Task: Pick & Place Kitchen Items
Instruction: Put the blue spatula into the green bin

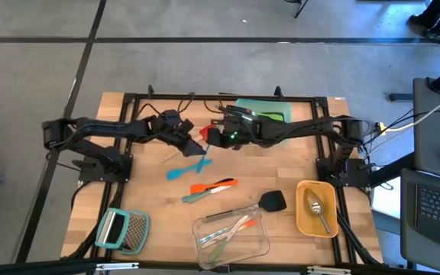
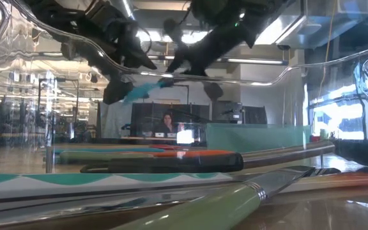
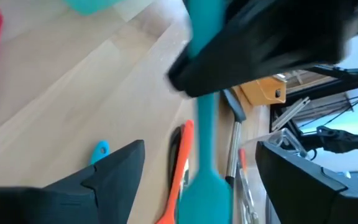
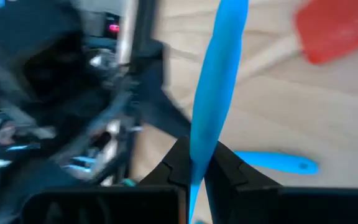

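- From above, the left gripper [image 1: 192, 145] and the right gripper [image 1: 207, 142] meet over the middle of the light wooden table [image 1: 98, 191], at a slim teal-blue silicone spatula [image 1: 202, 159] raised off the surface.
- The right wrist view shows what the overhead one cannot: the right gripper's fingers [image 4: 180, 163] are clenched on the spatula's handle, which stands up between them.
- The left wrist view shows the left gripper's fingers [image 3: 114, 168] spread wide, released, with the spatula hanging between them and touching neither; the right gripper is the dark blur across it.
- A second teal tool [image 1: 182, 172] lies flat on the table just below the grippers, its end visible in both wrist views.
- The high view shows the red spatula with wooden handle [image 1: 193, 147], the orange tool [image 1: 214, 186], the black slotted spatula [image 1: 272, 201], the clear container [image 1: 231, 238] and the yellow tray [image 1: 304, 218] holding a silver spoon [image 1: 317, 206].
- The low view shows the held spatula in the air against the room, where a person sits.
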### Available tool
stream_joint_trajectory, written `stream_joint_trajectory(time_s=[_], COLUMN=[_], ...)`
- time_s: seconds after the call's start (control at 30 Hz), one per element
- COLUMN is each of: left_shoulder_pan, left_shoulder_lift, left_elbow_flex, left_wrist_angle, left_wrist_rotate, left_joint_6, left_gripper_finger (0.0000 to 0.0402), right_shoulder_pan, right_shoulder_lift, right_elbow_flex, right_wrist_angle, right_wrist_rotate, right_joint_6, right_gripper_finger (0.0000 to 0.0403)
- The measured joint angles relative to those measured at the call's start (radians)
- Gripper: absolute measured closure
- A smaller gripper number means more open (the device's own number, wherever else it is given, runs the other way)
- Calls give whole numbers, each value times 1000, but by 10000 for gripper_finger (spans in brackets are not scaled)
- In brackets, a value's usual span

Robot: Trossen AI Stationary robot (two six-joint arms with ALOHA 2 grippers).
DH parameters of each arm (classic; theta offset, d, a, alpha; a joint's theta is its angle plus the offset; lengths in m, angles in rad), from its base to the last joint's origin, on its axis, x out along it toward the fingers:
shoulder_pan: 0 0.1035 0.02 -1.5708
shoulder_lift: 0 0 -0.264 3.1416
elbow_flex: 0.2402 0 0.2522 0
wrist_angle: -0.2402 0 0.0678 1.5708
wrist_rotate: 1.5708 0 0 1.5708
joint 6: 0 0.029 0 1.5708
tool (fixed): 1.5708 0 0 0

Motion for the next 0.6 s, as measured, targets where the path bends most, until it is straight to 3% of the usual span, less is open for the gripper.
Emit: stream_joint_trajectory(time_s=[0.13,0.37,0.6], left_shoulder_pan=[-1,-1,-20], left_shoulder_lift=[-38,-88,-93], left_elbow_flex=[1,0,0], left_wrist_angle=[2,-19,-50], left_wrist_rotate=[2,-2,-25], left_joint_6=[14,15,16], left_gripper_finger=[102,103,103], right_shoulder_pan=[-22,-89,-157], right_shoulder_lift=[-63,-156,-187], right_elbow_flex=[36,150,282], right_wrist_angle=[-120,-509,-785], right_wrist_rotate=[21,143,233], right_joint_6=[-81,-283,-447], right_gripper_finger=[381,381,381])
